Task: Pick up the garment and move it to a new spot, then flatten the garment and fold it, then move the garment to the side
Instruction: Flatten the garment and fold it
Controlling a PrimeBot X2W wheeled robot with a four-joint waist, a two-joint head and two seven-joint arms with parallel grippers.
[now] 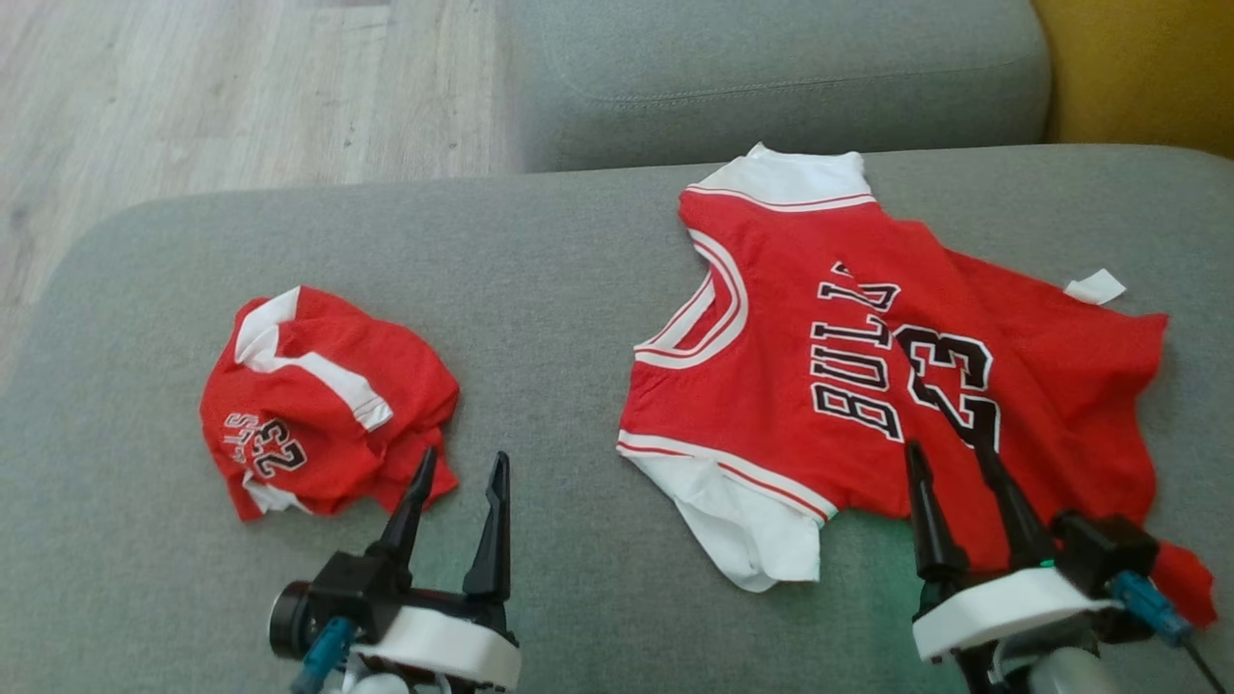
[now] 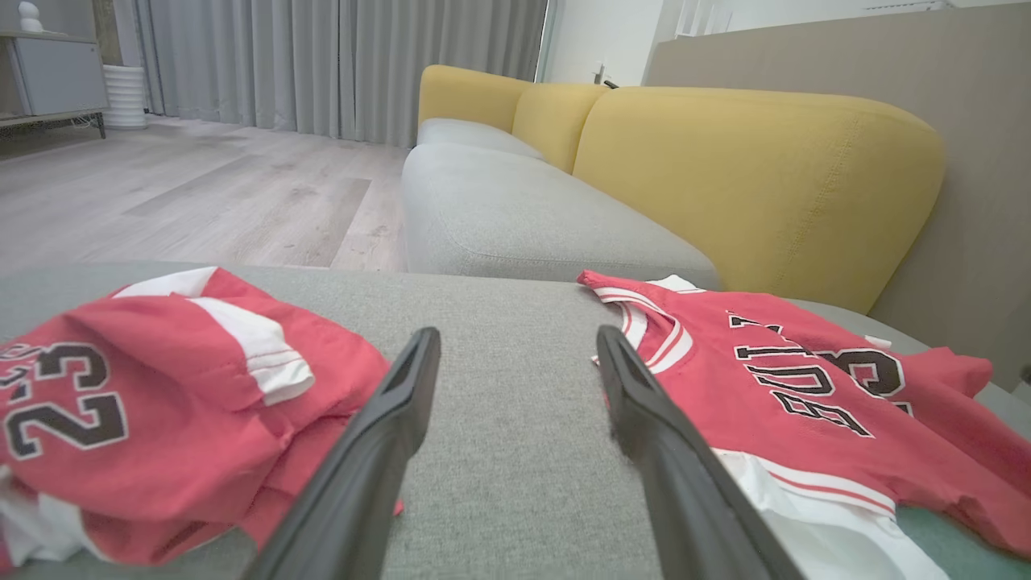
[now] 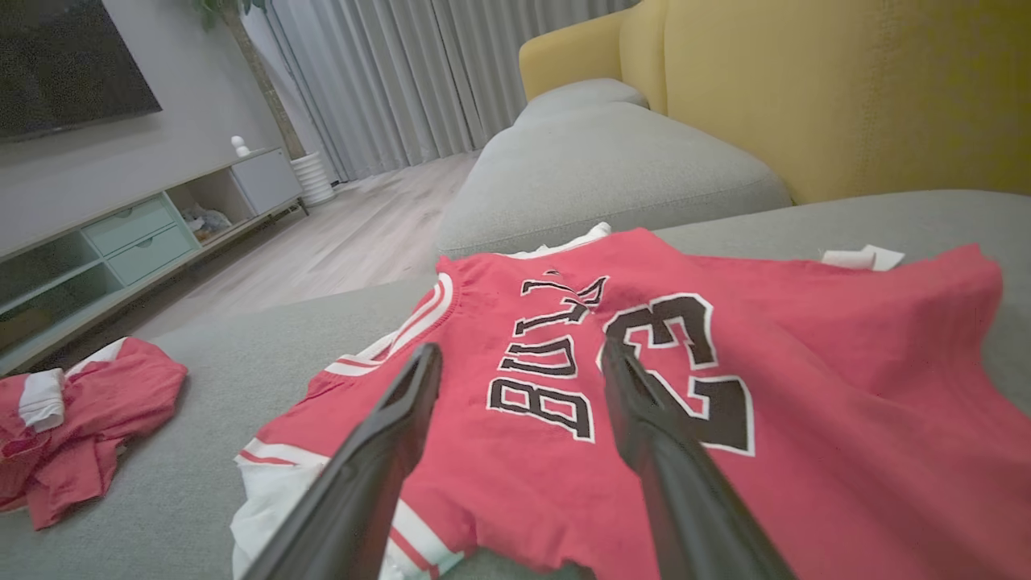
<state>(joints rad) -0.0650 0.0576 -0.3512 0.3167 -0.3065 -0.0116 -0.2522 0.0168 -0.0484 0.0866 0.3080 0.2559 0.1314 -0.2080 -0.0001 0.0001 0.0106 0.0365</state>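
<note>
Two red garments lie on the grey sofa seat (image 1: 559, 289). A red Bulls jersey (image 1: 781, 386) with white trim is spread out at the right, its hem rumpled. My right gripper (image 1: 945, 445) hovers open over its lower edge, its fingers on either side of the lettering (image 3: 548, 379) in the right wrist view. Crumpled red shorts (image 1: 318, 395) with a 23 print sit in a heap at the left. My left gripper (image 1: 464, 456) stands open just right of that heap, over bare cushion (image 2: 517, 334). Neither gripper holds anything.
A second grey seat cushion (image 1: 771, 77) lies beyond the jersey, with a yellow backrest (image 2: 749, 177) to the right. Wooden floor (image 1: 241, 87) lies past the seat's far left edge. A small white tag (image 1: 1094, 286) sticks out at the jersey's right side.
</note>
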